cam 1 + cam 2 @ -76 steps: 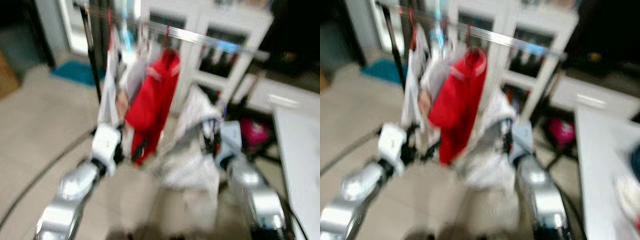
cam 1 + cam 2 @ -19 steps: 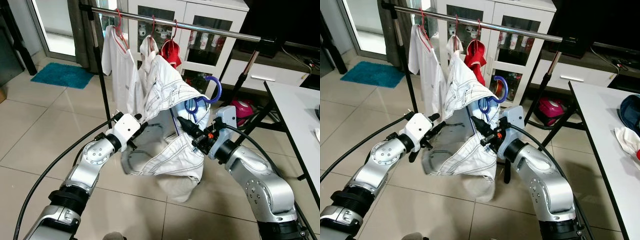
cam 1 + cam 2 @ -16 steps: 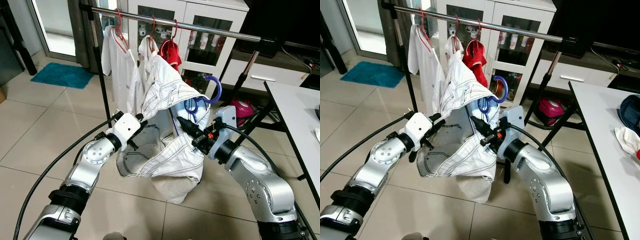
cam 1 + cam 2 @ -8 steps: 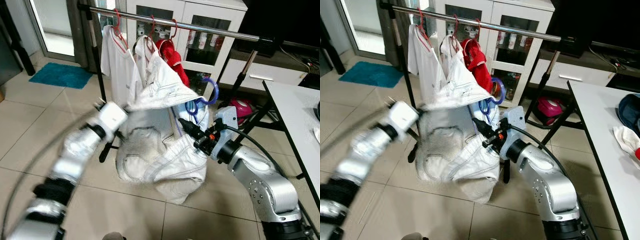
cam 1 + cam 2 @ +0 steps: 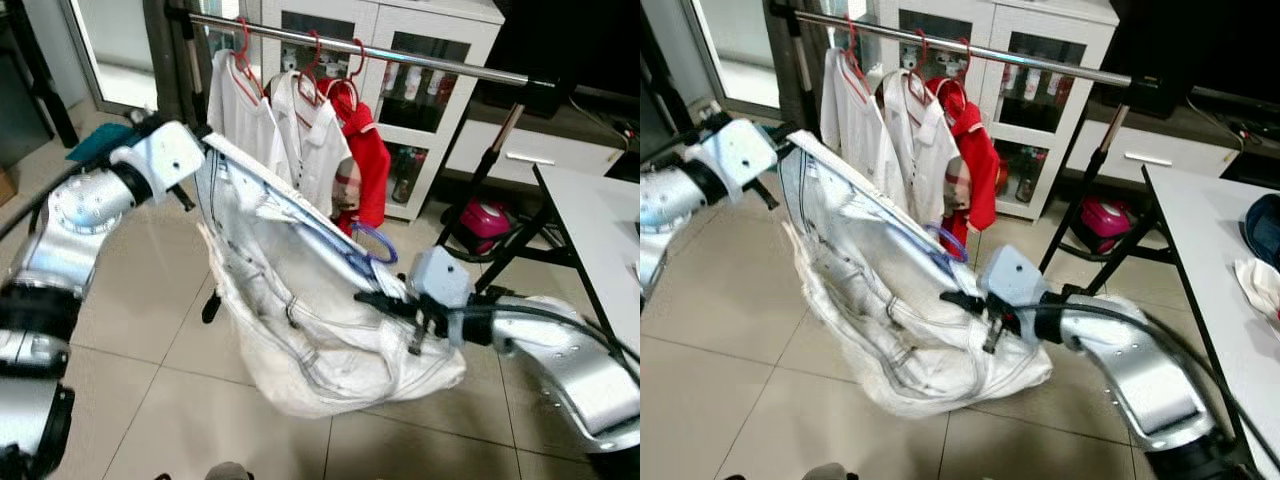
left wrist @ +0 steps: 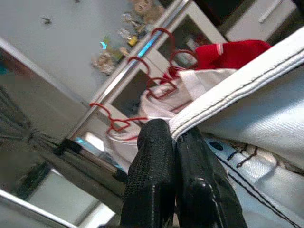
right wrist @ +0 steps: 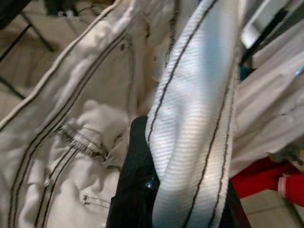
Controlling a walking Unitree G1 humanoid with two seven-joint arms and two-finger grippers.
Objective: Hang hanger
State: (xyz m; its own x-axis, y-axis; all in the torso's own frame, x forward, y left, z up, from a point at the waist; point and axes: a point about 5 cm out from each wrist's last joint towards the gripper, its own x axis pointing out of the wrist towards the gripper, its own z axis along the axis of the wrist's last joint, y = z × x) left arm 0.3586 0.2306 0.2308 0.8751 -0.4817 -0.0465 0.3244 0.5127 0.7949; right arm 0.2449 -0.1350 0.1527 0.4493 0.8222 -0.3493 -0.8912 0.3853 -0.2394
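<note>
A white pair of trousers point(image 5: 300, 310) hangs stretched between my two grippers, sagging above the tiled floor. My left gripper point(image 5: 197, 152) is raised at the left and shut on the waistband's hem point(image 6: 223, 102). My right gripper point(image 5: 372, 297) is low at the middle, shut on a band of the same cloth point(image 7: 190, 123). A blue hanger hook point(image 5: 376, 243) pokes up out of the trousers just above the right gripper. Behind runs the metal clothes rail point(image 5: 430, 62), with two white shirts point(image 5: 240, 110) and a red garment point(image 5: 366, 160) on red hangers point(image 6: 164, 59).
A white glass-door cabinet point(image 5: 455, 35) stands behind the rail. The rack's black legs point(image 5: 490, 265) and a pink appliance point(image 5: 483, 222) are on the floor at the right. A white table point(image 5: 600, 230) runs along the right edge. A teal mat point(image 5: 98, 141) lies far left.
My left gripper has swung up and out to the left, pulling the waistband taut. The trousers now spread wide, and the right gripper sits higher with the hanger hook tipped down.
</note>
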